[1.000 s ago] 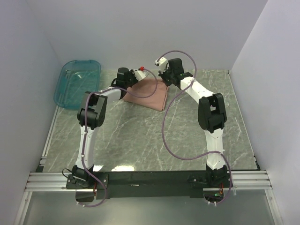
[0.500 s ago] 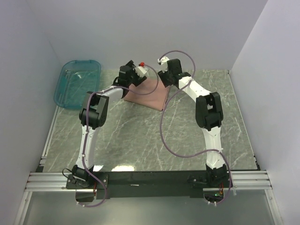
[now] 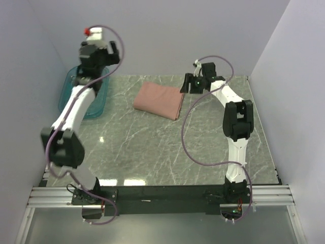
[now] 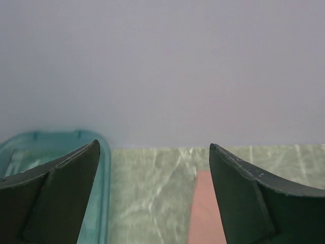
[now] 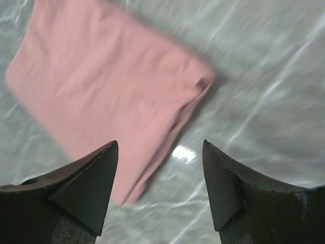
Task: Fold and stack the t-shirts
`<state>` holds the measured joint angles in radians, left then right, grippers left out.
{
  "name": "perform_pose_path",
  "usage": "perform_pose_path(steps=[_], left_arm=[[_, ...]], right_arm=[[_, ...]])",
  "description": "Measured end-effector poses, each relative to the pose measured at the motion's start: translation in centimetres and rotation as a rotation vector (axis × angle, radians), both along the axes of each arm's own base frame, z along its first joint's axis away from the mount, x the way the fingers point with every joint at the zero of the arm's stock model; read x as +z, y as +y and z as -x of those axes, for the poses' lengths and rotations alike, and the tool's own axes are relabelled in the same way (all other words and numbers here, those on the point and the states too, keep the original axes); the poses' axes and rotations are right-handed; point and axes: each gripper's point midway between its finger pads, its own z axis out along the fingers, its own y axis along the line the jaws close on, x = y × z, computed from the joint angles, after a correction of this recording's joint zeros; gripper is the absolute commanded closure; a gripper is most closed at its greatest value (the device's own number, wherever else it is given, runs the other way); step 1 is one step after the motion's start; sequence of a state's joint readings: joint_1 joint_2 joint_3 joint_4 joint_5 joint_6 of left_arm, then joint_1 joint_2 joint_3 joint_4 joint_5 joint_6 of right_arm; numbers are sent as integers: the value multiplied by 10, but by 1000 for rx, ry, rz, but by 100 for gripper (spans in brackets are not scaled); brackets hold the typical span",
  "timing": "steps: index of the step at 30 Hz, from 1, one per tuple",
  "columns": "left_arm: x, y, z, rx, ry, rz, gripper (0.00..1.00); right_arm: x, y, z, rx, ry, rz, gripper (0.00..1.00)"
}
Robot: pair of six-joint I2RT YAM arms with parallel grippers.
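1. Enclosure: plain pale walls (image 3: 167, 35) close off the far, left and right sides of the table (image 3: 152, 152).
2. Task item: the t-shirt (image 3: 159, 99) lies folded into a flat pink rectangle at the middle of the table's far edge. I see only this one garment.
3. Right pincer (image 5: 160, 143): the jaws are spread with nothing between them. It hangs just off the shirt's right side, near the far edge.
4. Left pincer (image 4: 153, 147): the jaws are spread wide and hold nothing. It is raised high over the teal bin (image 3: 67, 99) at the far left corner, well apart from the shirt.
5. Hazard, fold disturbance: the right wrist view shows layered cloth edges at the corner of the shirt nearest that pincer. I judge that a low pass over this corner could catch a layer and open the fold.
6. Hazard, cable drag: the right arm's purple cable (image 3: 185, 137) loops down close to the shirt's near right corner. A sweep toward the left edge could pull it across the cloth.
7. Hazard, bin contact: a straight descent of the left arm would likely meet the bin's rim or wall.
8. Hazard, sliding: a sideways push would probably shift the whole bundle rather than tidy it.
9. Surface: grey-green stone pattern with pale veins, and glossy enough to show bright reflections. An aluminium rail (image 3: 162, 193) runs along the near edge.
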<state>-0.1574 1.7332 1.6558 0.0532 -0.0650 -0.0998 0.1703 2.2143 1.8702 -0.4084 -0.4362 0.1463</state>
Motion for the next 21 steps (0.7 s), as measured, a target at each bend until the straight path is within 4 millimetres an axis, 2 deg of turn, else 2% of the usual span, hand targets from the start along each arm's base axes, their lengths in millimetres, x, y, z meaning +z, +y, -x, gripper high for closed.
perform_pose_path(steps=[2,4,6,10,12,14,17,19,20,21], left_arm=[[5,19,27,11,14,66,11],[-7,21,54,-7,57,111,12],[-38,11,82,-46,144,141,12],[-109,-1,141,-102,342,157,12],[-127,0,168,-107,399,159,11],[-127,3,195,-110,402,160,11],[-108,7,226,-116,335,168,11],[-89,9,244,-122,269,178,10],[-81,10,252,-124,240,186,10],[-77,10,256,-125,225,192,11]], right_arm=[[-14,9,14,-2,74,-51,26],[-29,17,30,-15,157,-79,27],[-41,23,41,-26,217,-96,29],[-51,33,50,-27,275,-131,33],[-58,36,50,-30,297,-152,34],[-68,38,52,-34,325,-163,35],[-70,44,52,-32,349,-199,40],[-72,46,51,-38,360,-209,47],[-74,47,49,-44,367,-217,56],[-75,48,49,-41,369,-223,59]])
